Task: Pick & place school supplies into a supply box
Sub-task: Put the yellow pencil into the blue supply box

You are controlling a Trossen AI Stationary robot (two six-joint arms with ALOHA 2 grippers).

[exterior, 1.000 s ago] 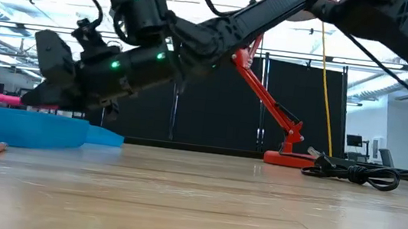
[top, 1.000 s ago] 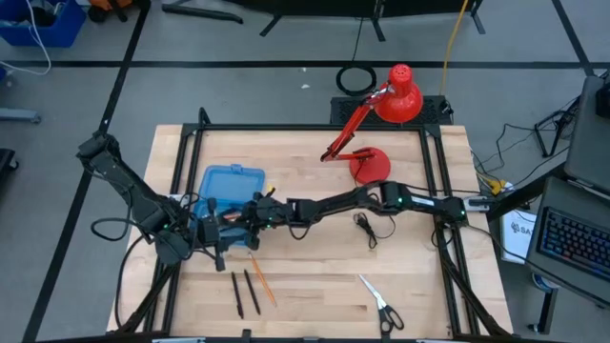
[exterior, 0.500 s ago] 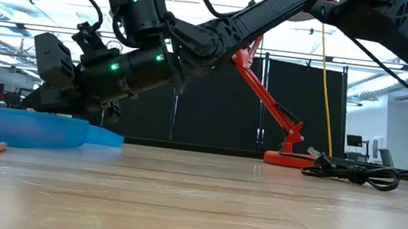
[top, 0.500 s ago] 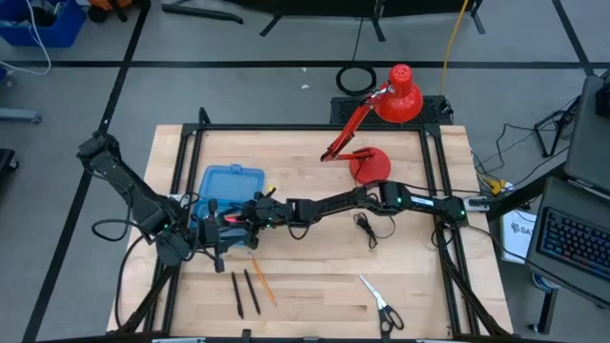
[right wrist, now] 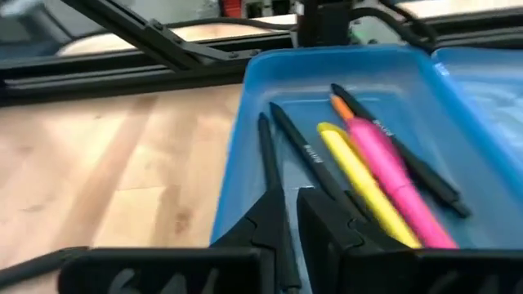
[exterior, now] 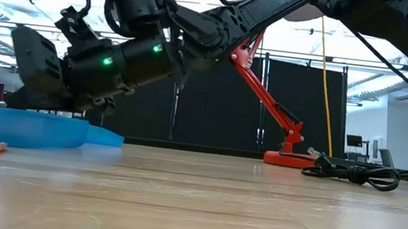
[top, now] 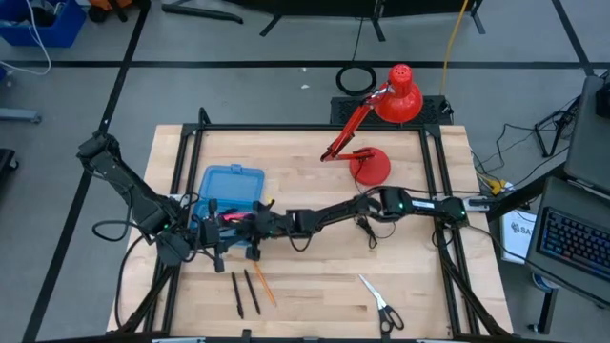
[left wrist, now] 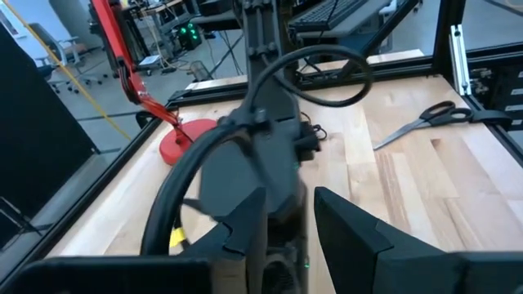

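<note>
The blue supply box lies open at the table's left, its lid (top: 233,183) flat and its tray (right wrist: 239,155) nearer. In the tray lie a pink marker (right wrist: 391,167), a yellow marker (right wrist: 359,175), an orange pencil (right wrist: 339,104) and black pens (right wrist: 315,155). My right gripper (right wrist: 290,214) reaches across the table and hovers low over the tray (exterior: 25,126), nearly shut, with a black pen (right wrist: 265,159) lying beneath its fingers. My left gripper (left wrist: 290,220) is open at the tray's near left (top: 205,240). Two black pens (top: 245,292), an orange pencil (top: 264,286) and scissors (top: 381,303) lie on the table. My right gripper holds nothing; the black pen lies below the fingertips. The pen lies on the tray floor, beside the tray's wall.
A red desk lamp (top: 381,124) stands at the far right, its base (top: 370,167) on the table. A coiled black cable (top: 367,229) lies near the right arm. The table's black frame rails run along both sides.
My right gripper has gone toward the table's near left, staying low over the tray; in the low view it has grown larger and the pink marker has gone down out of sight behind the tray's wall. The left arm has kept still.
</note>
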